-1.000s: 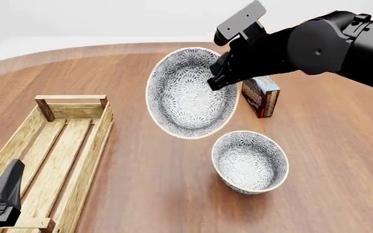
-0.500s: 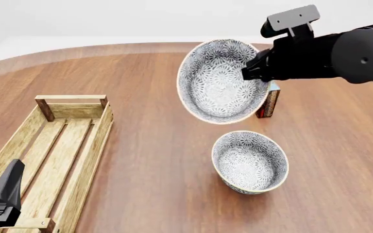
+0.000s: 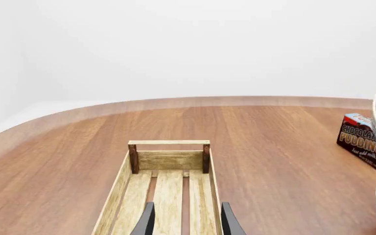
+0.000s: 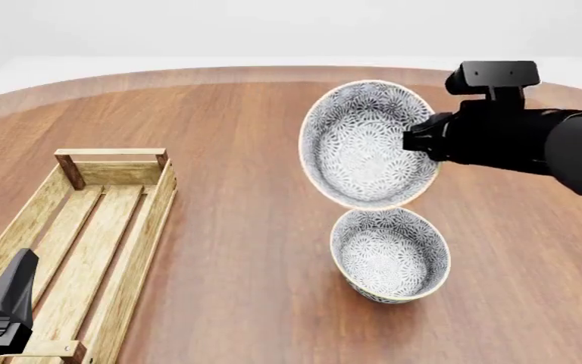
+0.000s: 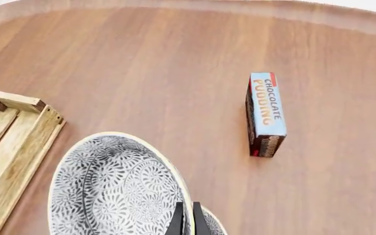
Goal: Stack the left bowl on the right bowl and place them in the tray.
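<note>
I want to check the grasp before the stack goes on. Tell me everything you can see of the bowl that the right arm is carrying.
The carried bowl is round, grey-and-white with a dense floral print inside and a pale rim, looking like ceramic. The right gripper pinches its rim, fingers closed on the wall. It hangs in the air, tilted steeply so its opening faces the front camera, above and slightly behind the second bowl, which stands upright on the table. Whether the two bowls touch cannot be told.

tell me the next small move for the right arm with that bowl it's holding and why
Probably level the held bowl and lower it straight into the bowl on the table. The right gripper pinches the held bowl's rim, tilted toward the camera and raised, apparently about over the other bowl. The tray can wait until they nest.
</note>
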You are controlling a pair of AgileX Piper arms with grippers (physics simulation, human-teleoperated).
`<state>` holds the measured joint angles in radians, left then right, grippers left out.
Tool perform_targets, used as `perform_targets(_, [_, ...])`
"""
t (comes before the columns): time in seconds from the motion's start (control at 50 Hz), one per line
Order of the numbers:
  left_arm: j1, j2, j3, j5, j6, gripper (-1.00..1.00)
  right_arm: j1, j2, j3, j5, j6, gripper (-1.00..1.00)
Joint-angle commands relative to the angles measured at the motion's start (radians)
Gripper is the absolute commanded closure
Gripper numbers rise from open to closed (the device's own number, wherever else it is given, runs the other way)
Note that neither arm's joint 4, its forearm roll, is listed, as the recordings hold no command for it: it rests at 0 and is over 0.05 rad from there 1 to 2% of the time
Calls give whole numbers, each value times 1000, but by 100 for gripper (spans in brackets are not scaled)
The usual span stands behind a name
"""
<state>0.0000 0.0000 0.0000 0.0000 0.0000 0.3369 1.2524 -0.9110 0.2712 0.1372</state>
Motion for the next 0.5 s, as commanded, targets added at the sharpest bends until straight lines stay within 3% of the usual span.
perform_targets(0.02, [0,0,0,0,0,-100,-25,-25,122,-108,73,100])
perform_targets(0.5, [0,0,0,0,0,-100,-70,-13,291,-273,144,100])
